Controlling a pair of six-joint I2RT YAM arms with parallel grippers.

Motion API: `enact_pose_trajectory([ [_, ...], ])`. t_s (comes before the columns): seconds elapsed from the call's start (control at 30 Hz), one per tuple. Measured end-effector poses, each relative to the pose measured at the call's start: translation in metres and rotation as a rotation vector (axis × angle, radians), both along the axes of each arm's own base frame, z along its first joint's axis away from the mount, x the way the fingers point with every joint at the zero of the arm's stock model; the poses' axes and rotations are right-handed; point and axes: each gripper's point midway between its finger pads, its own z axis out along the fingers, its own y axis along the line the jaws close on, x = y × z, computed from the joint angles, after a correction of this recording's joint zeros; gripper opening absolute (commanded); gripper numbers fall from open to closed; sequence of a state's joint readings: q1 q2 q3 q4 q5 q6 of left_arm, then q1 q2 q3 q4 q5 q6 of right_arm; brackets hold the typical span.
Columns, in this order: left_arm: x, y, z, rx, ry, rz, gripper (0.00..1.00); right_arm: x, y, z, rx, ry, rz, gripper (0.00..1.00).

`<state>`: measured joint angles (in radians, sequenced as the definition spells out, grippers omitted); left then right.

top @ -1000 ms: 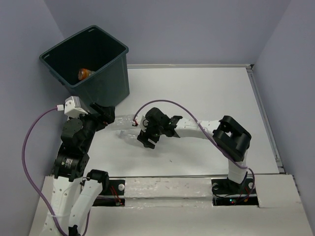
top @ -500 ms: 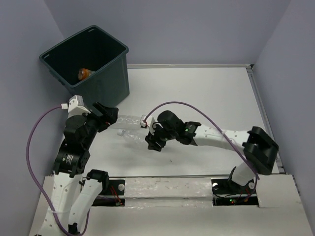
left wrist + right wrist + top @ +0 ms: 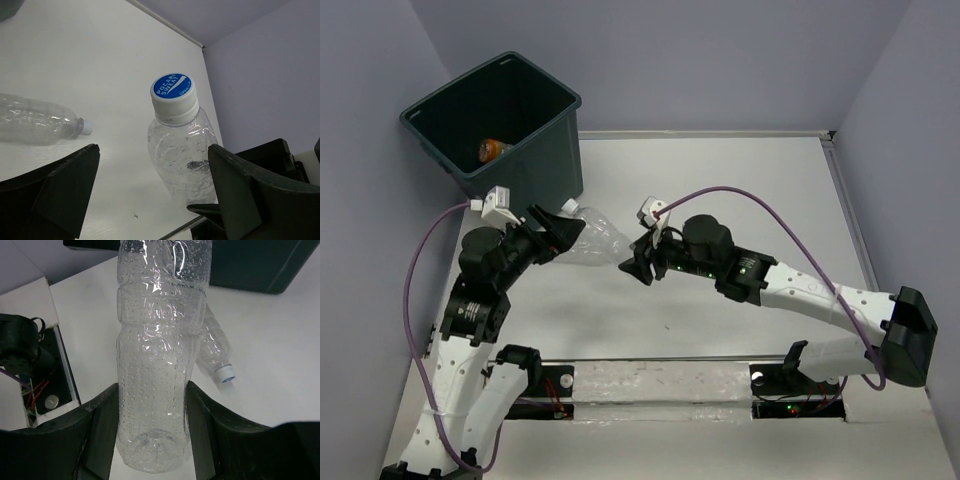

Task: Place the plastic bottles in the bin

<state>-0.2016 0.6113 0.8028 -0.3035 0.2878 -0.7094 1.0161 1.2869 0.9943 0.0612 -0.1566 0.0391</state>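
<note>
The right gripper is clamping the base end of a clear bottle, its two fingers pressing against the dimpled sides, and it is holding the bottle up off the table. The bottle is pointing away from that gripper, up and to the left, toward the left gripper. Its blue-and-white cap is facing the left wrist camera. The left gripper is sitting with its jaws spread wide, one finger on each side of the cap end, and neither is touching the plastic.

A second clear bottle with a white cap is lying on its side on the table. In the right wrist view it is partly hidden behind the held one.

The bin is standing at the far left corner of the table, just beyond the left gripper. An orange bottle is lying inside it.
</note>
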Motion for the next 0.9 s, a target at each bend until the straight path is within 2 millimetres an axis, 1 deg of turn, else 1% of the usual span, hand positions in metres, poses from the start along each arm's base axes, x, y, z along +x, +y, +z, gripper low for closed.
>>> enact_pose_trajectory([
  [0.1,0.004,-0.013,-0.006,-0.044,0.004,-0.045,0.95,-0.001,0.002,-0.003,0.017,0.032,-0.008,0.4],
  [0.17,0.007,-0.022,-0.008,-0.064,0.008,-0.071,0.9,-0.001,0.003,-0.007,0.029,0.055,-0.01,0.4],
  [0.2,0.007,-0.026,-0.008,-0.072,0.007,-0.084,0.81,-0.003,0.006,-0.008,0.036,0.065,0.002,0.4],
  [0.27,0.01,-0.035,-0.009,-0.093,0.006,-0.107,0.69,-0.007,0.011,-0.006,0.059,0.076,0.026,0.4],
  [0.3,0.011,-0.038,-0.007,-0.103,-0.006,-0.115,0.57,-0.008,0.013,-0.005,0.065,0.085,0.031,0.4],
  [0.4,0.016,-0.041,-0.01,-0.115,-0.015,-0.114,0.39,-0.007,0.015,-0.007,0.072,0.097,0.032,0.42],
  [0.43,0.017,-0.04,-0.012,-0.119,-0.012,-0.108,0.3,-0.006,0.015,-0.007,0.075,0.097,0.03,0.45],
  [0.47,0.018,-0.04,-0.012,-0.121,-0.012,-0.104,0.29,-0.006,0.015,-0.008,0.077,0.102,0.027,0.56],
  [0.5,0.018,-0.04,-0.012,-0.122,-0.015,-0.104,0.26,-0.005,0.015,-0.009,0.082,0.104,0.026,0.63],
  [0.53,0.019,-0.04,-0.011,-0.122,-0.019,-0.102,0.24,-0.005,0.015,-0.008,0.088,0.104,0.025,0.74],
  [0.6,0.021,-0.039,-0.01,-0.118,-0.023,-0.095,0.21,-0.003,0.015,-0.006,0.096,0.105,0.012,0.8],
  [0.63,0.023,-0.038,-0.008,-0.114,-0.026,-0.089,0.21,-0.003,0.015,-0.005,0.104,0.107,0.008,0.84],
  [0.67,0.026,-0.038,-0.004,-0.107,-0.027,-0.082,0.21,-0.002,0.015,-0.003,0.11,0.1,0.01,0.85],
  [0.73,0.035,-0.038,0.01,-0.096,-0.042,-0.071,0.21,-0.003,0.015,0.002,0.129,0.085,0.012,0.88],
  [0.77,0.04,-0.038,0.021,-0.091,-0.049,-0.065,0.21,-0.004,0.013,0.004,0.136,0.078,0.013,0.91],
  [0.8,0.047,-0.039,0.036,-0.088,-0.068,-0.057,0.21,-0.005,0.01,0.008,0.147,0.066,0.012,0.94],
  [0.83,0.056,-0.038,0.057,-0.089,-0.103,-0.045,0.21,-0.006,0.006,0.011,0.157,0.049,0.01,0.96],
  [0.87,0.066,-0.036,0.08,-0.09,-0.14,-0.026,0.21,-0.007,0.003,0.013,0.162,0.045,0.008,0.97],
  [0.9,0.072,-0.033,0.094,-0.092,-0.168,-0.008,0.21,-0.01,-0.001,0.014,0.165,0.039,0.009,0.97],
])
